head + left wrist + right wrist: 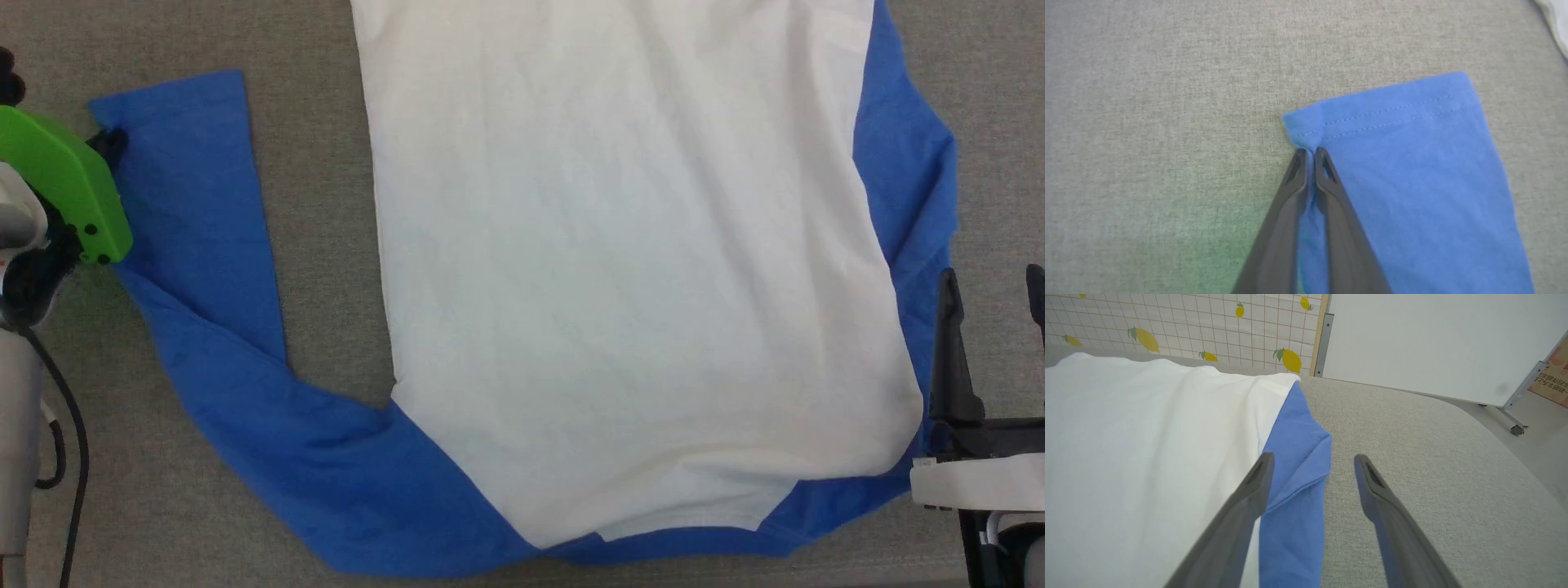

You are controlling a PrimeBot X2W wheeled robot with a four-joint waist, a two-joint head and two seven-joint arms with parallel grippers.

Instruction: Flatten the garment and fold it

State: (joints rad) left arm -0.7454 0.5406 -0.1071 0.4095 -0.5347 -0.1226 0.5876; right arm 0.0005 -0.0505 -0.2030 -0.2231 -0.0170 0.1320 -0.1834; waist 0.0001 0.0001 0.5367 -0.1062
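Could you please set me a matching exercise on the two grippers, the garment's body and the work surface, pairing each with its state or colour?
1. left gripper
2. right gripper
3. body of the garment
4. work surface

a. white, spread out
b. jaws wide apart, empty
c. grey woven cloth
d. jaws pinching the sleeve cuff

Pairs: 1-d, 2-b, 3-a, 4-c.
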